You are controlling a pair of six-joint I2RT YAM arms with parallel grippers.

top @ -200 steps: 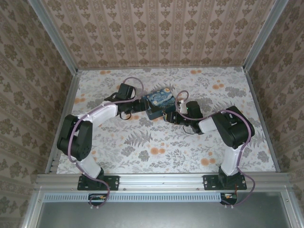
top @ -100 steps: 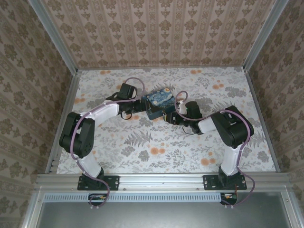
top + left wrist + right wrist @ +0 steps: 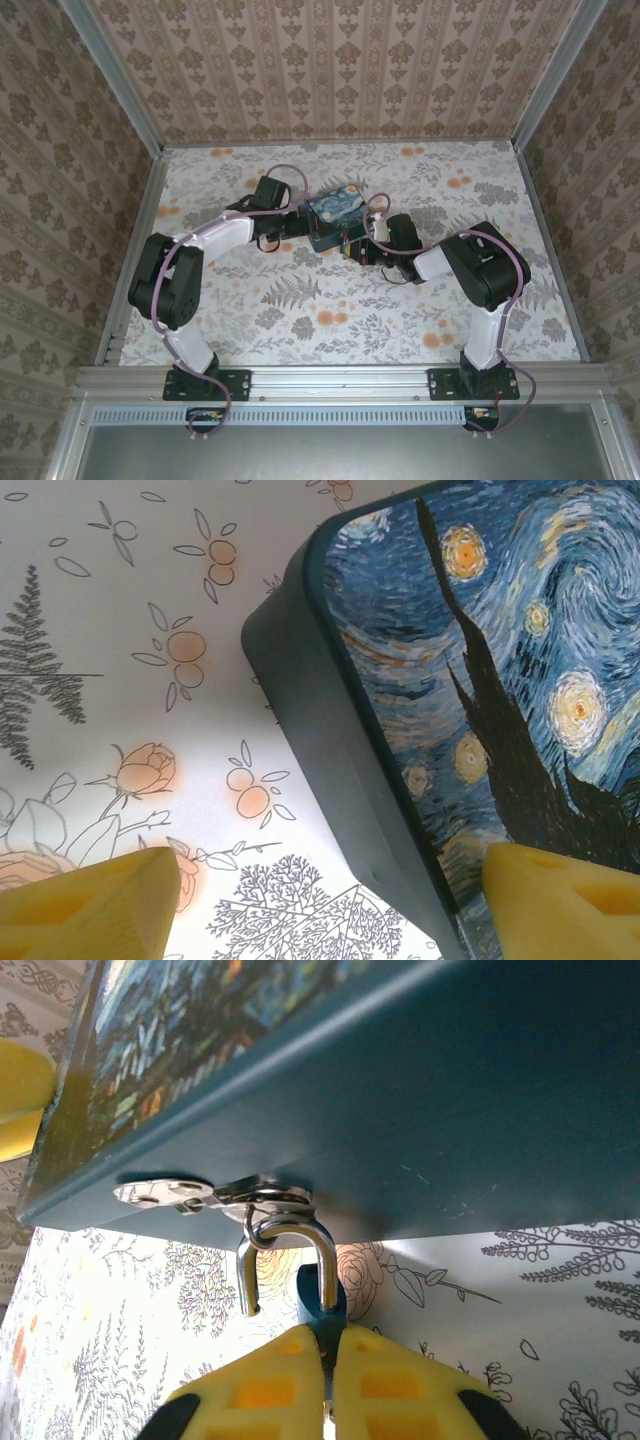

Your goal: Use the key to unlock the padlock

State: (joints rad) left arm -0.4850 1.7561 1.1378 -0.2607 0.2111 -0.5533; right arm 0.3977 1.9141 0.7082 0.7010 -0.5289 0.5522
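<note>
Your right gripper (image 3: 328,1352): fingers pinched on the teal padlock (image 3: 321,1305), which hangs from the hasp (image 3: 262,1198) on the tin's (image 3: 420,1110) near-right side, one shackle leg free. Your left gripper (image 3: 322,905): wide, straddling the tin's left end.

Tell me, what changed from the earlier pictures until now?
The right pincer crept left toward the tin and shut on the padlock. The left arm's elbow shifted slightly right. The tin stayed put; the left pincer stayed open at it.
</note>
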